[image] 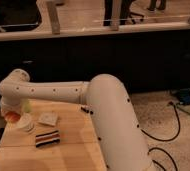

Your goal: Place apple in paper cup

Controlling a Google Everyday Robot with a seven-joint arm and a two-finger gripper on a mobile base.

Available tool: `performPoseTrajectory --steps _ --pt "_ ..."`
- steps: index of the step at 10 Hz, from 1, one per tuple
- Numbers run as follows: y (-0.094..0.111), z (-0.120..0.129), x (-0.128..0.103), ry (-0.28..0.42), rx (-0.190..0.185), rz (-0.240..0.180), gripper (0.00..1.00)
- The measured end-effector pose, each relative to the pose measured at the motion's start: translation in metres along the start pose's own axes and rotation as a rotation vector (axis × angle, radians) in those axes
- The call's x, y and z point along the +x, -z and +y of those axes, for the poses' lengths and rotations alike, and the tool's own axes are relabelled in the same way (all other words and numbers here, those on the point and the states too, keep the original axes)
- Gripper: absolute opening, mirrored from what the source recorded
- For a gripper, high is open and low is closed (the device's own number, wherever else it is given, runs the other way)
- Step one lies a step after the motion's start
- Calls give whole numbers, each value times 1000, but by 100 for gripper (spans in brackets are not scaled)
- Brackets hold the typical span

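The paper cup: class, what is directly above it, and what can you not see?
Just above and left of the paper cup, the apple shows beneath the arm's end. The gripper is there, mostly hidden by the arm. The cup's inside cannot be seen.

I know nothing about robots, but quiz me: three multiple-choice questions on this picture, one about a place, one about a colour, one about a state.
1. Where is the small red-orange apple?
A. at the wooden table's left edge, under the gripper
B. on the floor
C. on the far counter

2. What colour is the short, wide paper cup?
A. blue
B. white
C. black

3. How does the paper cup stand?
A. upright on the wooden table
B. upside down on the floor
C. stacked on the striped object

Answers: 1 A, the apple sits just below the gripper at the arm's end. 2 B, it looks pale white. 3 A, its open rim faces up, beside the apple.
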State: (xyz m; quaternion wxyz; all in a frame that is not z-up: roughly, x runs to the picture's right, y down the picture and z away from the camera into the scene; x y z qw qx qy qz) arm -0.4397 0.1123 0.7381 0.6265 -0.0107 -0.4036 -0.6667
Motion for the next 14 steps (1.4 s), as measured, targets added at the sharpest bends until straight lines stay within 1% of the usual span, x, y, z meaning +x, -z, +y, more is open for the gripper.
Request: performPoseTrajectory --steps 1,2,3,5,6,7,13,14 --pt "0 0 1 -1 2 -5 24" --pt "0 1 3 -3 1 -8 28" --pt "0 0 3 -4 3 -13 27" --pt "0 0 3 -5 4 -20 21" --pt "-2 0 4 -4 7 -27 15" --pt "-3 -1 3 -2 11 -35 12" --pt "-5 -5 4 7 20 -69 12" --pt "-5 -5 5 9 19 -73 13"
